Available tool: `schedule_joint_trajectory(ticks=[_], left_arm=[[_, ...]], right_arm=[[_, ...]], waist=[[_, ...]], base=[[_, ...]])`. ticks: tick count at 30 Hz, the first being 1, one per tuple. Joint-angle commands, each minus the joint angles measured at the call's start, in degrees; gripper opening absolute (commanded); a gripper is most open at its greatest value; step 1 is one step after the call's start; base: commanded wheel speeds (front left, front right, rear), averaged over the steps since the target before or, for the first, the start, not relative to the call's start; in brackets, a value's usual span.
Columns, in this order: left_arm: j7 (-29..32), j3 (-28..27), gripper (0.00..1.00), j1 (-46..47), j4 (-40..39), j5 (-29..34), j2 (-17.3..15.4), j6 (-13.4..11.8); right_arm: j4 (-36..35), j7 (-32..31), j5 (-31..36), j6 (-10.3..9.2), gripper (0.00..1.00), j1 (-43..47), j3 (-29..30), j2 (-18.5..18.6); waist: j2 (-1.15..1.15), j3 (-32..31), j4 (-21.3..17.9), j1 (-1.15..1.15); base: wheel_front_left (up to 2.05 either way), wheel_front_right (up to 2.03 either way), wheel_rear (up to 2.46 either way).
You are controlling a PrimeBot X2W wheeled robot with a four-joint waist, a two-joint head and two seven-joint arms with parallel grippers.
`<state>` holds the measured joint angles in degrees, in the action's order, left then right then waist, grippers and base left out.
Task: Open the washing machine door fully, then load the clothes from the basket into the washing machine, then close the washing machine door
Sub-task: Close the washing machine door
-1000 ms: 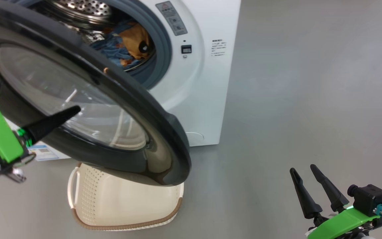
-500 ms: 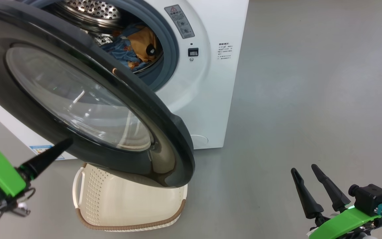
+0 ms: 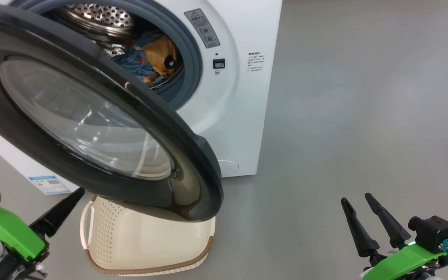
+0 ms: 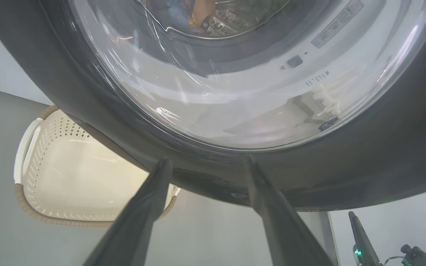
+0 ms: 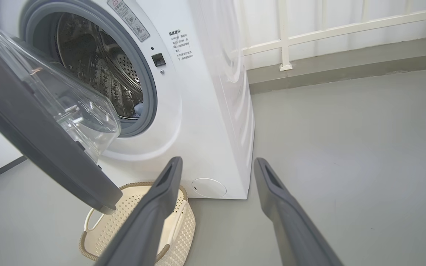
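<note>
My left fingers [image 4: 148, 201] are spread, empty, tips just under the glossy black rim of the half-open round washing machine door [image 3: 193, 155]; right fingers [image 3: 358, 227] spread too. Blue-orange clothes [image 3: 154, 54] lie in the perforated steel drum [image 3: 99, 15] of the white washing machine [image 3: 239, 116]. The cream perforated basket [image 3: 146, 268] sits on the floor [image 3: 344, 116] under the door.

Black-rimmed door [image 3: 204, 171] half open, blue-orange clothes [image 3: 157, 52] inside white washing machine [image 3: 247, 116], cream basket [image 3: 105, 233] beneath

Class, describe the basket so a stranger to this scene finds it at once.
Start at the big white washing machine. Its round black-rimmed door hangs open, and the basket sits on the floor beneath it. It alone is cream and perforated, with a brown woven-look rim.
</note>
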<state>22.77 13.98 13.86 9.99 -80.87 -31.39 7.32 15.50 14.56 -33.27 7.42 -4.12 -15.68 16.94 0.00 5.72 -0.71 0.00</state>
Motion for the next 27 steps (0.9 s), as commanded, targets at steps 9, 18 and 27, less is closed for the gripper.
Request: schedule_joint_trajectory(ticks=[9, 18, 27], left_arm=[[-13.8, 0.7, 1.00, -3.7, 1.5, 1.9, -2.2, 0.2], [-30.2, 6.1, 1.00, -7.6, 4.5, 7.3, -3.5, 0.2], [-37.7, 7.4, 1.00, -9.3, 8.2, 14.4, -3.2, 0.2]], right_arm=[[-1.1, 0.4, -0.3, 0.07, 1.00, -0.7, -1.8, 1.3], [-1.1, 0.4, -0.5, 0.07, 1.00, 0.2, -1.4, 1.4], [-1.2, 0.4, -0.5, 0.07, 1.00, 0.6, -0.9, 1.5]], waist=[[0.00, -1.3, -1.7, 0.00], [0.00, -2.0, -2.7, 0.00], [0.00, -2.4, -3.8, 0.00]], base=[[0.00, 0.00, 0.00], [0.00, 0.00, 0.00], [0.00, 0.00, 0.00]])
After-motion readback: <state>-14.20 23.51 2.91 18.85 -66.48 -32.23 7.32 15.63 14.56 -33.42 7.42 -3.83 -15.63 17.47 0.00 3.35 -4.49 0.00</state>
